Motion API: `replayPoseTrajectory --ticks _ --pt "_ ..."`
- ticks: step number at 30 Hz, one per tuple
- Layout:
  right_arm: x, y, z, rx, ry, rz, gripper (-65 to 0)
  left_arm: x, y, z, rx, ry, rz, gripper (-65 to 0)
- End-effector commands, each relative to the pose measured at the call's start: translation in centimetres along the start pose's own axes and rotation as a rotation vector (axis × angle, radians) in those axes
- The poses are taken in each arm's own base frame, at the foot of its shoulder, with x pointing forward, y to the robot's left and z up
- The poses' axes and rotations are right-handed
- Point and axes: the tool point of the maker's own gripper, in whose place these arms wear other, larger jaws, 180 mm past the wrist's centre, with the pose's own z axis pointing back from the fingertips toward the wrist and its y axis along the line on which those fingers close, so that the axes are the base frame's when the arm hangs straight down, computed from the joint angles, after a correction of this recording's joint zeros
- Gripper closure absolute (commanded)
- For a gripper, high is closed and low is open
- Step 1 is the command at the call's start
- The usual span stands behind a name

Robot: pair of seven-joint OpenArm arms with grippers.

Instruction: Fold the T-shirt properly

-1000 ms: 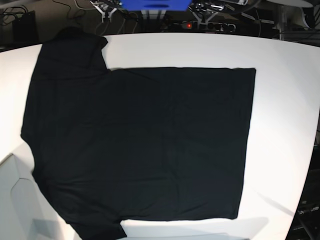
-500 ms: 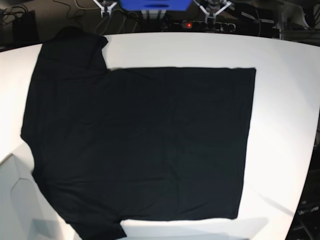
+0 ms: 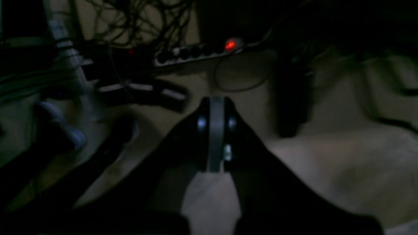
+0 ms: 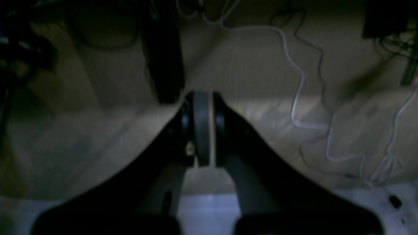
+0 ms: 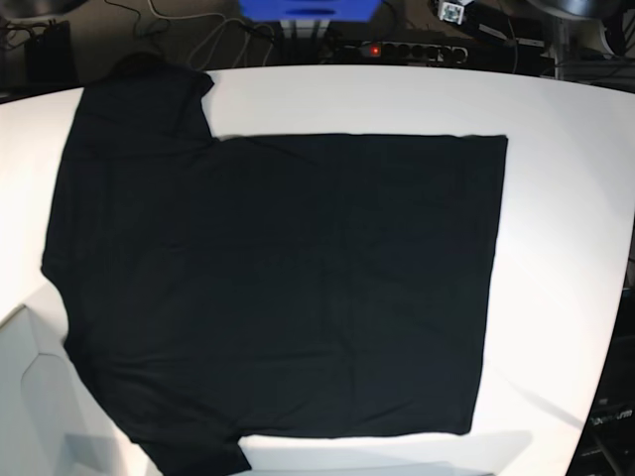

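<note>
The black T-shirt (image 5: 278, 288) lies spread flat on the white table (image 5: 566, 198), with one sleeve at the far left and another at the near left corner. No print or tag shows. Neither gripper is over the cloth. In the left wrist view my left gripper (image 3: 216, 101) is shut with nothing held, hanging over a dim floor beyond the table. My right gripper (image 4: 201, 96) is likewise shut and empty in the right wrist view, above bare floor near the table's edge.
A power strip (image 5: 397, 50) with a red light runs behind the table's far edge, also seen as the power strip (image 3: 196, 52) among cables. A white cable (image 4: 300, 81) snakes over the floor. A blue box (image 5: 308, 8) sits at the back.
Both grippers, seen at the top edge of the base view earlier, have drawn back out of that view. The T-shirt has not moved.
</note>
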Motion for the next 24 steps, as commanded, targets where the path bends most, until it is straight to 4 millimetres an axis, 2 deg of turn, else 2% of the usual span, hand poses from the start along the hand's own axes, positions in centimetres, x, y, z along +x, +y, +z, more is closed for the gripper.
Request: replayPoseTrajectory --ticks 1,7,11,13,15,19,21,24 --pt "0.4 -0.3 1.4 -0.003 -0.031 -0.002 0.0 0.8 0.9 1.3 0.000 -0.032 -0.003 0.0" --pt "6.5 -1.3 7.6 -0.012 -0.220 0.029 0.0 7.4 1.3 5.9 -0.100 -0.184 0.056 0.0" --pt "11.1 -1.8 11.0 -0.013 -0.348 0.059 0.0 12.1 3.0 8.6 -0.083 -0.302 0.108 -0.2" --pt "13.5 -2.3 12.4 -0.031 -0.415 0.061 0.0 14.6 3.7 9.7 -0.059 -0.375 0.126 -3.0" --pt "15.9 -3.3 13.6 -0.063 -0.481 0.063 -0.6 16.7 4.8 10.5 -0.021 -0.441 0.137 -10.5" --pt "19.4 -4.1 14.3 -0.089 -0.581 0.065 -12.7 19.5 6.8 11.3 0.050 -0.542 0.169 -27.9" --pt "20.8 -4.7 14.3 -0.106 -0.619 0.069 -20.4 21.3 7.6 11.1 0.074 -0.601 0.192 -33.0" --pt "22.3 -4.9 14.2 -0.116 -0.661 0.063 -30.0 23.6 8.4 10.8 0.104 -0.667 0.235 -37.1"
